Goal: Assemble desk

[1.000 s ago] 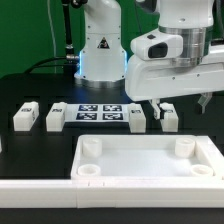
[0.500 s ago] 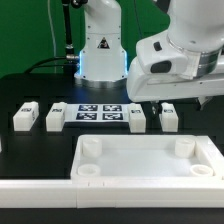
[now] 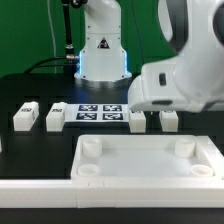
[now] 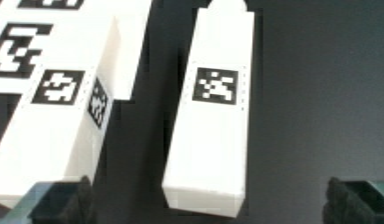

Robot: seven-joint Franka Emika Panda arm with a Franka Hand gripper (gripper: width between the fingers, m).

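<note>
The desk top [image 3: 140,160], a white tray with a raised rim and round sockets in its corners, lies at the front. Several white legs with tags lie in a row behind it: two at the exterior view's left [image 3: 24,116] [image 3: 55,118] and two at its right [image 3: 137,120] [image 3: 169,120]. The arm's hand [image 3: 185,85] hangs over the right pair, and its fingers do not show there. In the wrist view my gripper [image 4: 203,205] is open, with a dark fingertip [image 4: 47,205] on each side of one leg [image 4: 221,110] and not touching it. A second leg [image 4: 73,135] lies beside it.
The marker board [image 3: 98,112] lies flat between the two pairs of legs. The robot base [image 3: 100,50] stands at the back with cables behind it. The table is black.
The arm's hand has swung lower and nearer to the camera and now fills more of the exterior view's right. It hides the fingers that showed above the rightmost leg. The parts have not moved.
</note>
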